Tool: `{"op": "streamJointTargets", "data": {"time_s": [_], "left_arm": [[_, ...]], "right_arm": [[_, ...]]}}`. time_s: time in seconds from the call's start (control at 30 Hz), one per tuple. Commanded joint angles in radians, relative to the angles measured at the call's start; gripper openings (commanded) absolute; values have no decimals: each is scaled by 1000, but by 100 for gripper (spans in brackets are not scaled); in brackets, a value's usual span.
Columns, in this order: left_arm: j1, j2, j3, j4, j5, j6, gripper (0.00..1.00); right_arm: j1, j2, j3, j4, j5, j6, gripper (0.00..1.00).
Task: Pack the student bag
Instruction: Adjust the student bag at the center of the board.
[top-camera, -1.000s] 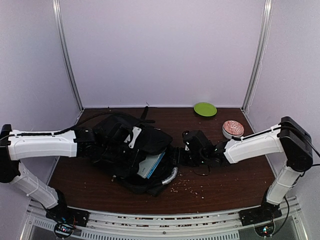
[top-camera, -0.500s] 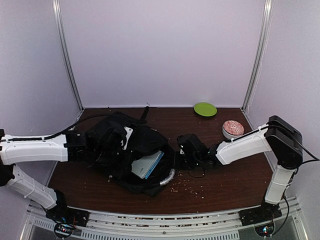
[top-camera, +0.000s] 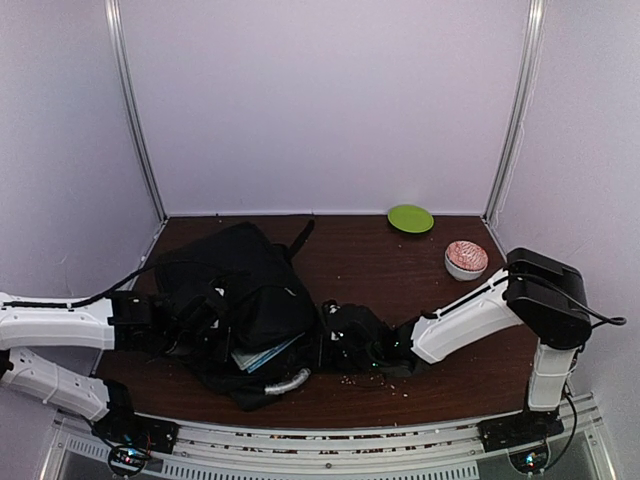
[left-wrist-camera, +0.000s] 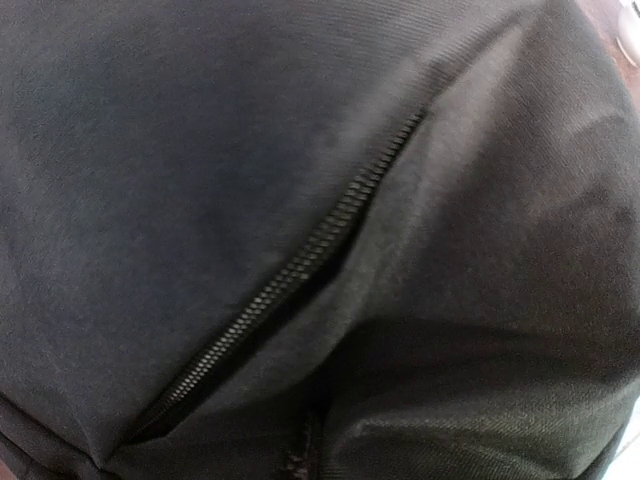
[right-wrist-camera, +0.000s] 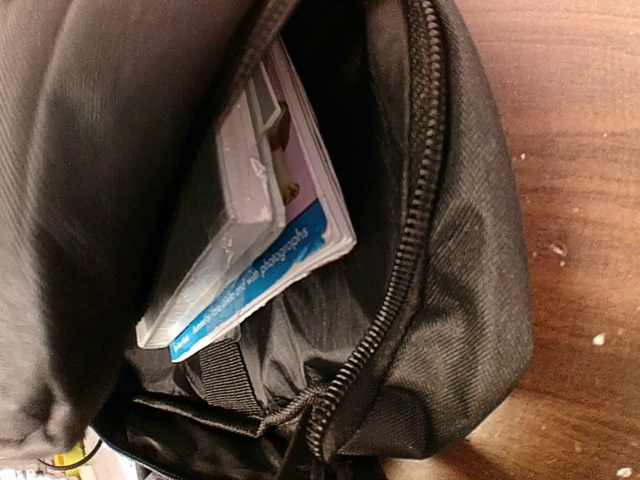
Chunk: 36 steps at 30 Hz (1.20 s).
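The student bag (top-camera: 245, 290), big, black and soft, lies on the left half of the table (top-camera: 450, 330). A white-and-blue book (top-camera: 262, 352) pokes from its open side, above the grey-white handle (top-camera: 285, 382). My left gripper (top-camera: 190, 318) is sunk in the bag's left side, its fingers hidden; the left wrist view is filled by black fabric (left-wrist-camera: 200, 200) and a zip (left-wrist-camera: 300, 270). My right gripper (top-camera: 340, 345) sits at the bag's right edge. The right wrist view looks into the open compartment with the book (right-wrist-camera: 260, 240). A black pull cord (right-wrist-camera: 290, 405) by the zip (right-wrist-camera: 400, 260) runs down towards the hidden jaws.
A green plate (top-camera: 410, 218) lies at the back right, and a white bowl with pinkish contents (top-camera: 466, 258) stands in front of it. Pale crumbs (top-camera: 375, 378) are scattered on the wood below the right gripper. White walls close in three sides.
Both arms have drawn towards the near left and the bag has come with them. Its flap now folds over most of the book. Both grippers have closed.
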Motion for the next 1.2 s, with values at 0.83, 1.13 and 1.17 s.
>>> {"op": "streamJointTargets", "data": {"time_s": [0.83,1.13,1.17], "left_arm": [[8,580,745,-12,257,381,63],[6,246,494,-38,221,362,88],[7,214,471,-46,214,360,89]], "right_arm": [[-429,-417,-15,-413,-93,-241,24],[-429,-622,-137,-528,-18,-246,52],[-429,-650,-163,-533,-13,-237,52]]}}
